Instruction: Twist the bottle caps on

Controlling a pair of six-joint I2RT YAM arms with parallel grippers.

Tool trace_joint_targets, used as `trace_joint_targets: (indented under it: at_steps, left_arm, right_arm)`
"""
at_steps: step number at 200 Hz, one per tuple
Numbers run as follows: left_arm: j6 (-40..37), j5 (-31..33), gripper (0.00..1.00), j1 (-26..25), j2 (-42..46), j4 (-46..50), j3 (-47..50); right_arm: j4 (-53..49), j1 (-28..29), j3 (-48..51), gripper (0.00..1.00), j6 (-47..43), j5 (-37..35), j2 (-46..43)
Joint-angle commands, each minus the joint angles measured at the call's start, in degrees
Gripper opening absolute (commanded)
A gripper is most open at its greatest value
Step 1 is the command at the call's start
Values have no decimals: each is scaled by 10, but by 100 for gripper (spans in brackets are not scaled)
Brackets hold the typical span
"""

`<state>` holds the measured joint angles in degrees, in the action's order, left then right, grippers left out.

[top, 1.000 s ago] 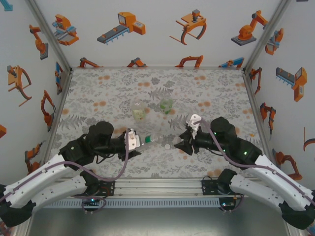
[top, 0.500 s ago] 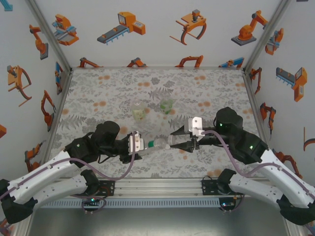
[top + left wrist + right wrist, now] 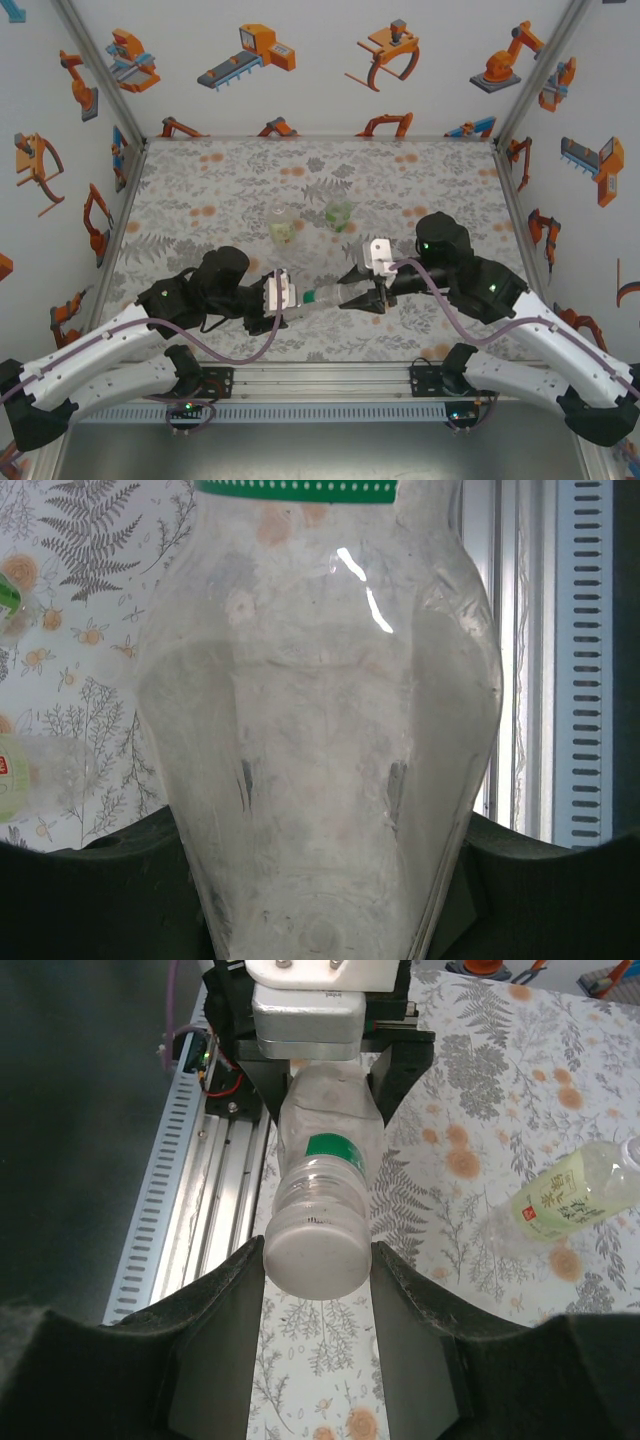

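The left gripper (image 3: 289, 298) clamps the colourless bottle (image 3: 320, 760) at a tilt, neck up toward the right gripper (image 3: 353, 297), which pinches its white cap (image 3: 314, 1253).

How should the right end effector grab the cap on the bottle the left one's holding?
Pinch the cap by its round side wall, coming end-on along the neck: the bottle is held at a tilt in the left end effector, cap pointing at the right end effector.

The table (image 3: 320, 376) is covered by a grey floral mat (image 3: 200, 195) with orange blotches, and around the mat's middle a yellowish clear bottle (image 3: 284, 229) and a green-tinted bottle (image 3: 339, 215) stand near each other, not touching.
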<state>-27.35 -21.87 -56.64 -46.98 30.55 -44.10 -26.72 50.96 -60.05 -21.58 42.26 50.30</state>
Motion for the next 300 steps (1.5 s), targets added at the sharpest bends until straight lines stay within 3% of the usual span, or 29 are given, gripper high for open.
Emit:
trace_joint_targets:
  at_steps: [1, 129, 224, 300]
  left_arm:
    - [-6, -8, 0, -3, 0, 4, -16]
    - [-2, -25, 0, -3, 0, 3, -19]
    - [0, -22, 0, -3, -12, 6, -20]
    - [1, -17, 0, -3, -34, 19, -28]
  right_arm:
    - [-3, 10, -20, 12, -10, 11, 4]
    - [-50, 30, -35, 9, -28, -65, 32]
    - [-28, 44, -37, 6, -21, -52, 35]
    - [-67, 50, -58, 2, -35, -68, 50]
